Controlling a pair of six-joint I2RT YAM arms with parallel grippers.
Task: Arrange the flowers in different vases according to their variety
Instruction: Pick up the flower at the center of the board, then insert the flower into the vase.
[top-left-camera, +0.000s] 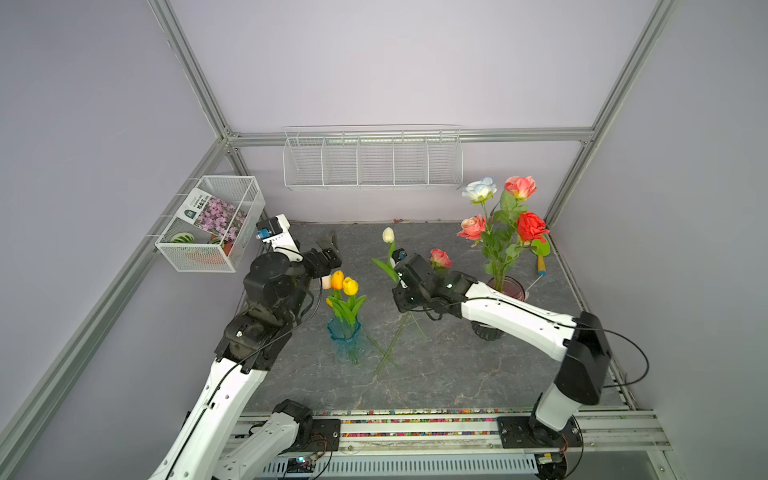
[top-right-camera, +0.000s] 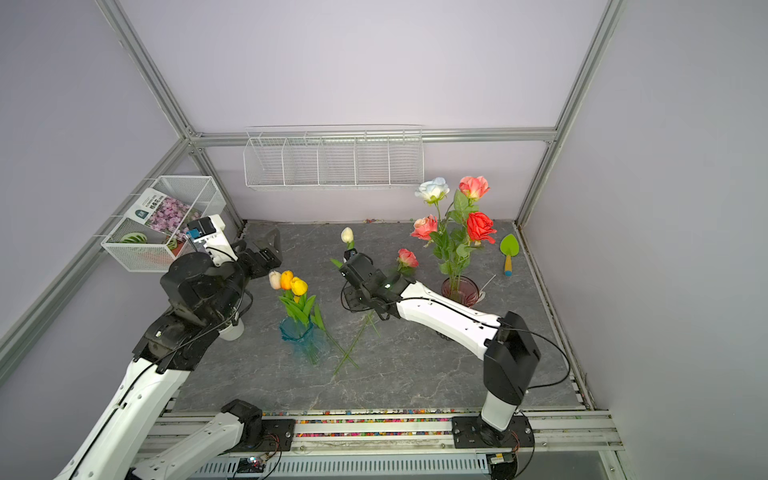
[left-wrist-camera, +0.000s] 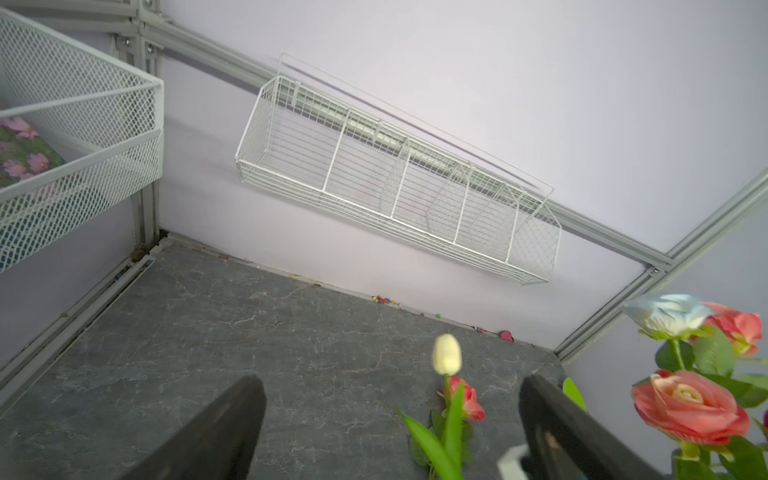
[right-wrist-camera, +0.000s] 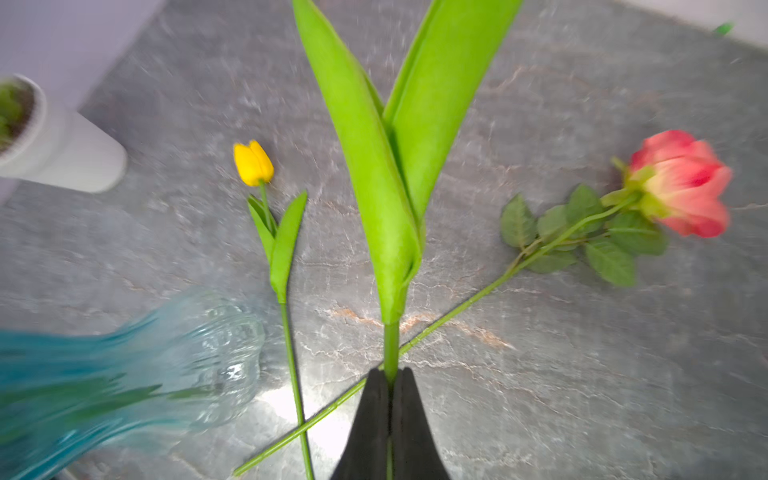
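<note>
My right gripper (right-wrist-camera: 390, 374) is shut on the green stem of a cream tulip (top-left-camera: 388, 235), held upright above the table's middle with its leaves (right-wrist-camera: 374, 166) spread out. My left gripper (left-wrist-camera: 392, 382) hangs open and empty over the back left, above the teal-blue vase (top-left-camera: 345, 330). That vase holds orange (top-left-camera: 337, 280), yellow (top-left-camera: 350, 286) and cream tulips. The maroon vase (top-left-camera: 507, 289) at the back right holds several roses (top-left-camera: 531, 226). A pink rose (right-wrist-camera: 681, 183) and a yellow tulip (right-wrist-camera: 253, 163) lie loose on the table, their stems crossing.
A white succulent pot (top-right-camera: 232, 330) stands left of the teal vase, under my left arm. A green trowel (top-right-camera: 509, 249) lies at the back right. A mesh basket (top-left-camera: 208, 224) hangs on the left wall and a wire rack (top-left-camera: 372, 160) on the back wall.
</note>
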